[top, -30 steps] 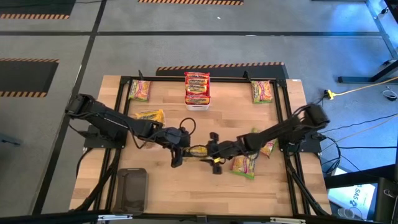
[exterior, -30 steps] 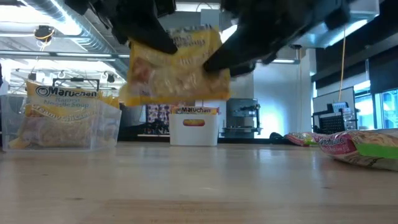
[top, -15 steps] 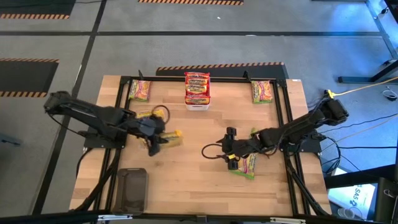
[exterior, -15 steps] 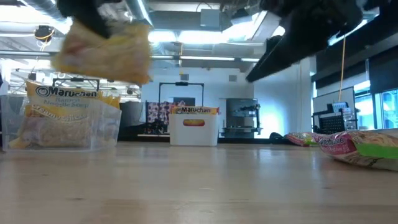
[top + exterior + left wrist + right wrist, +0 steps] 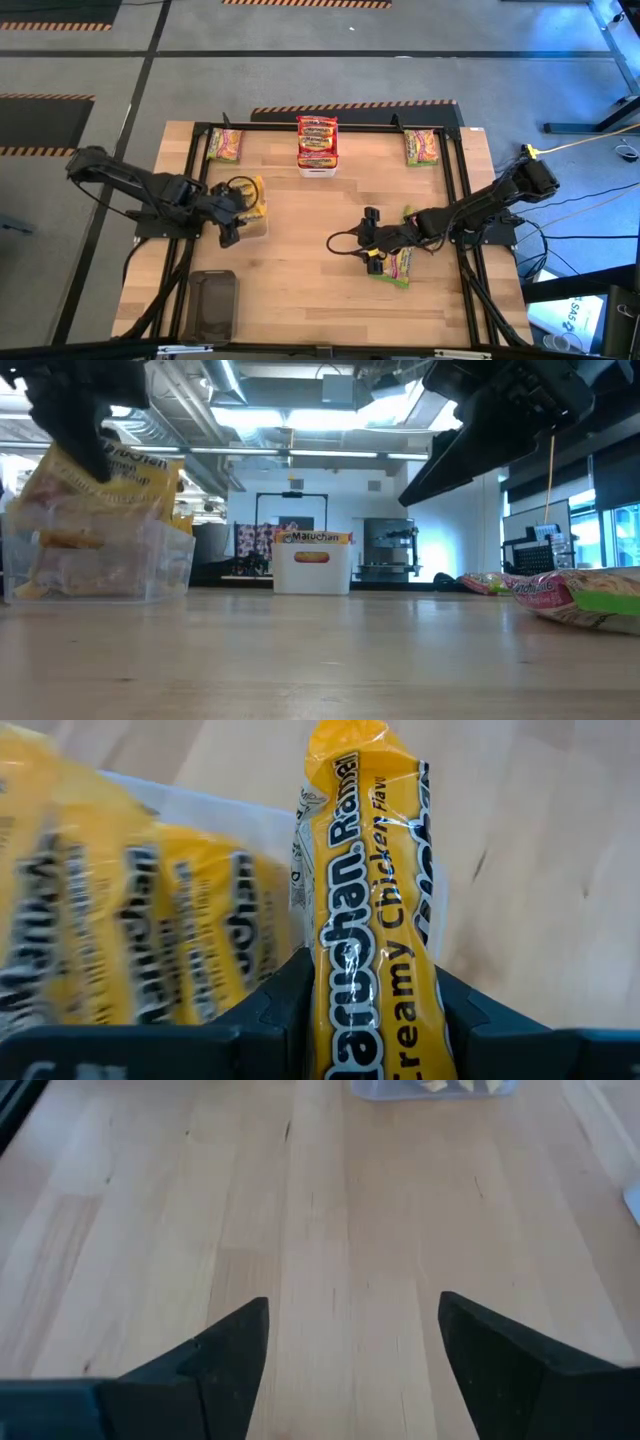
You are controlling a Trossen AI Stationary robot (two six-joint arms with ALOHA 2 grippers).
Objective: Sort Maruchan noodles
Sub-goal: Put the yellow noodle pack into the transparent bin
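A yellow Maruchan noodle packet [image 5: 372,890] is in my left gripper [image 5: 233,213], which is shut on it over the clear bin [image 5: 248,197] at the table's left. The bin holds more yellow packets [image 5: 150,930]. In the low view the held packet [image 5: 112,478] tilts at the bin's top. My right gripper [image 5: 368,238] hangs open above bare wood right of the table's centre, with nothing between its fingers [image 5: 235,1355]. Green-and-pink packets [image 5: 396,263] lie flat on the table just beside it. My left gripper pinches the yellow packet between its two fingers [image 5: 292,990], near the packet's close end [image 5: 375,1020]. The fingers slant down from the table's left and lie along the packet, which sticks out past them. Whether its free end [image 5: 150,470] touches the bin, I cannot tell.
A white bin [image 5: 317,165] with red-banded packets stands at the far middle. Green-and-pink packets lie at the far left [image 5: 226,145] and far right [image 5: 421,147]. A dark tray [image 5: 212,302] sits at the near left. Bare wood stretches across the near middle.
My left gripper has carried the yellow packet from the table's centre toward the left edge, to the clear bin, tipping as it went. My right gripper has let go of that packet and drawn back toward the right edge.
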